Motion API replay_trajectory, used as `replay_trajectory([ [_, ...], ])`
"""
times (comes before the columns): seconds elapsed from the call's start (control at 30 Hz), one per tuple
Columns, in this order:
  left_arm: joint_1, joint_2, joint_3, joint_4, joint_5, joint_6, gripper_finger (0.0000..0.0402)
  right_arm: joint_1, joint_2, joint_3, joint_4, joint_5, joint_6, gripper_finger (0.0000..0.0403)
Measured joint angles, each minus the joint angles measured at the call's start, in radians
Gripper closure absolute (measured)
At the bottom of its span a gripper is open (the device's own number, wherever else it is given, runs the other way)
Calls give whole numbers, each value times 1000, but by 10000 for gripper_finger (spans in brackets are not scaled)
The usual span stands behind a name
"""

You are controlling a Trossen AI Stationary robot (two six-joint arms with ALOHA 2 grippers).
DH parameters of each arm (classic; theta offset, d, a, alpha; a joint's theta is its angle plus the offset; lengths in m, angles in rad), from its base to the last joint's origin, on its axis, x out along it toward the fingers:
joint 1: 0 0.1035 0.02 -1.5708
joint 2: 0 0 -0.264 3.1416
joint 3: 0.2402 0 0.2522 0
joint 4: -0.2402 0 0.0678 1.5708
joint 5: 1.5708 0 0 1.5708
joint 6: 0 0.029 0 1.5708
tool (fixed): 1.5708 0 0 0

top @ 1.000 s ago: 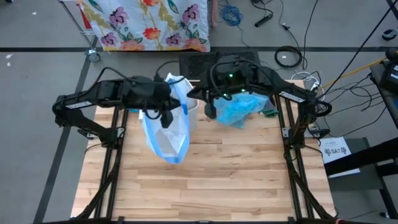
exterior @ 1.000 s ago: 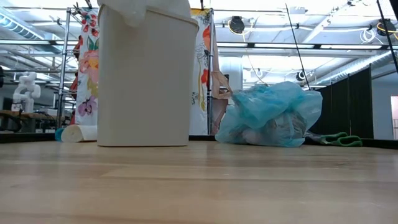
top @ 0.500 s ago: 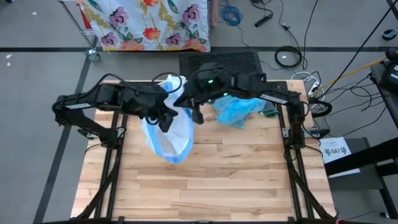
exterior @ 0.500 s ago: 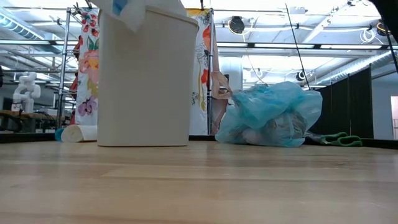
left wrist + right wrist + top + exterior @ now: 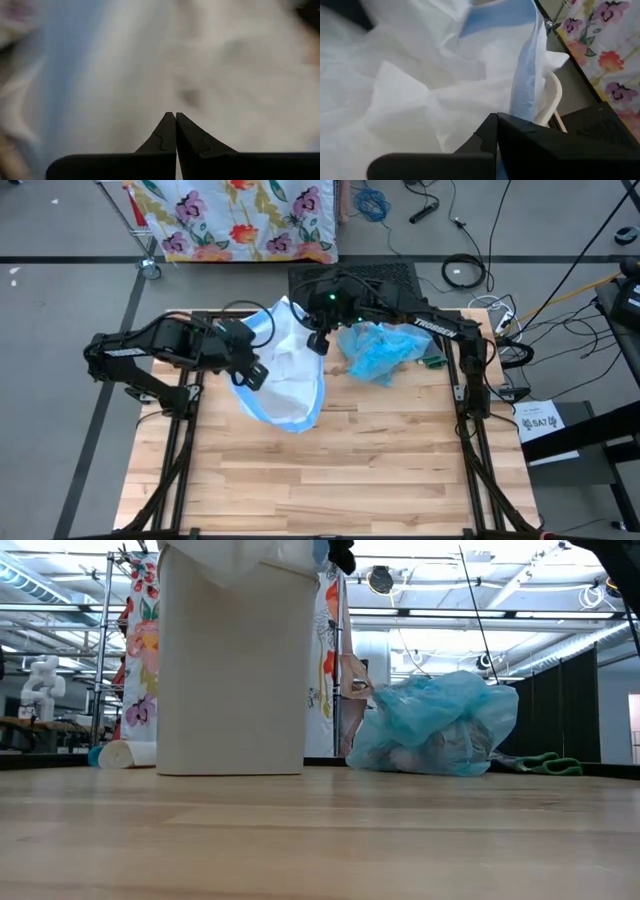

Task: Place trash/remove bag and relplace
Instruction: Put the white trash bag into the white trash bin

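Note:
A white bag (image 5: 287, 375) with a blue hem hangs spread between my two grippers, over the top of a cream bin (image 5: 235, 670) at the table's far side. My left gripper (image 5: 252, 373) is shut at the bag's left side. My right gripper (image 5: 318, 343) is shut at its far right side, and shows beside the bin's top (image 5: 343, 552) in the low view. The filled light-blue bag (image 5: 380, 352) rests on the table right of the bin, with trash (image 5: 430, 755) showing faintly through its skin. My left gripper is shut on the white bag's plastic (image 5: 165, 95), slanting down from the table's left; its own fingers hide the place of contact. The bag hangs slack below it. My right gripper pinches the bag at its blue hem (image 5: 522, 102), next to the bin's rim (image 5: 554, 95), slanting down from the table's right. The plastic billows loose ahead of the fingers.
Green-handled scissors (image 5: 545, 762) lie on the table beyond the blue bag, by a small green item (image 5: 433, 362) near the right arm's frame. A paper roll (image 5: 125, 754) lies left of the bin. Bare wood fills the table's near half (image 5: 330, 470).
My right gripper has gone toward the table's left and far edge and sunk toward the bin's top. My left gripper has shifted a little toward the near left and turned. The white bag, narrow and hanging before, has spread out wide between them.

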Motion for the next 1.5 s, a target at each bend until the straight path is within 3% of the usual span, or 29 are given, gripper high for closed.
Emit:
replay_trajectory([
  [0.13, 37, -5, 0, -123, -105, 3, 402, -1, 0, 0, -4, 24, 19, 403],
  [0.3, 133, -11, -5, -114, -174, 111, 402, -16, 0, 0, -4, 124, 62, 403],
  [0.43, 212, -14, -5, -115, -255, 187, 402, -42, 0, 0, -28, 128, 168, 403],
  [0.57, 282, -13, -6, -115, -351, 284, 402, -49, 0, 0, -103, 104, 256, 403],
  [0.73, 364, 0, -6, -115, -472, 426, 402, -39, 5, 0, -175, -36, 334, 403],
  [0.83, 409, 7, -13, -114, -460, 498, 402, -32, 11, 0, -197, -91, 370, 403],
  [1.0, 456, 5, -76, -117, -352, 531, 402, -24, 15, -1, -262, -100, 461, 403],
  [1.1, 460, 7, -99, -116, -340, 534, 402, -18, 14, -1, -292, -102, 460, 403],
  [1.17, 459, 5, -100, -115, -325, 528, 402, -17, 8, -2, -295, -91, 463, 403],
  [1.3, 460, 5, -102, -111, -192, 491, 402, -16, -23, -1, -314, -93, 467, 403],
  [1.5, 460, -3, -131, -112, -162, 423, 402, -13, -28, -1, -377, -120, 436, 403],
])
